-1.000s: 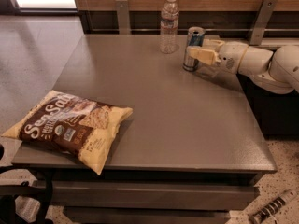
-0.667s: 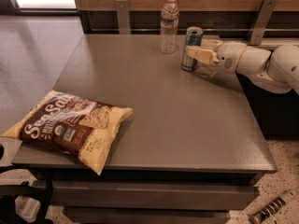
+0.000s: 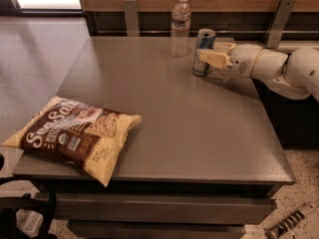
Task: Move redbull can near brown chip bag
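The redbull can (image 3: pixel 202 44) is standing between the jaws of the gripper (image 3: pixel 210 54), which are seemingly gripping it as the grasp is ending, and the next move is calling for carrying it to the brown chip bag (image 3: pixel 75 133), far from them.

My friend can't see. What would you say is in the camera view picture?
A white robot's gripper is at a slim blue and silver redbull can at the far side of a grey table, beside a clear plastic water bottle. A big brown chip bag lies on the near left corner.
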{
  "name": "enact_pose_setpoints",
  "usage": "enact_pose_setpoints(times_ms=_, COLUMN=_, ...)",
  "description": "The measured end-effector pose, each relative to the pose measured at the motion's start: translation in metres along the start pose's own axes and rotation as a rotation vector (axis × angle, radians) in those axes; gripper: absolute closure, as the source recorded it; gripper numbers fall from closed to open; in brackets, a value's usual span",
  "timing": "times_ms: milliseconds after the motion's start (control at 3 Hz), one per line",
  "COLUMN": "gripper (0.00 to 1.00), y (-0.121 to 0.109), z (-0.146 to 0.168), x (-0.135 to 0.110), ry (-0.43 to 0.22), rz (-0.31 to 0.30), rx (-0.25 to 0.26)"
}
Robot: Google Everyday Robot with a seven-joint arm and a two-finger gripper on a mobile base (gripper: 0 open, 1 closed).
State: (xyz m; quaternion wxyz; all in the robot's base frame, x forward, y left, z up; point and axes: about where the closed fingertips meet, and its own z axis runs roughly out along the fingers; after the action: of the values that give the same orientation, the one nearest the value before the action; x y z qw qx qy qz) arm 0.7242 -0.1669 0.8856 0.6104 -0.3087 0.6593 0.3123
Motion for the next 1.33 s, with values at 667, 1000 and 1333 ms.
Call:
enact_pose_setpoints(times_ms=667, gripper=1.00, y=0.012, z=-0.025, x=-0.027, ry=0.033, rz=0.002, rx=-0.028)
enact_pose_setpoints(times_ms=1000, gripper=1.00, y=0.035, z=-0.052, x=-0.046, ry=0.042, rz=0.000, rx=-0.065)
enact_pose_setpoints(times_ms=1333, gripper=1.00, y=0.061, z=-0.072, x=-0.057, ry=0.027, rz=-0.007, rx=-0.104)
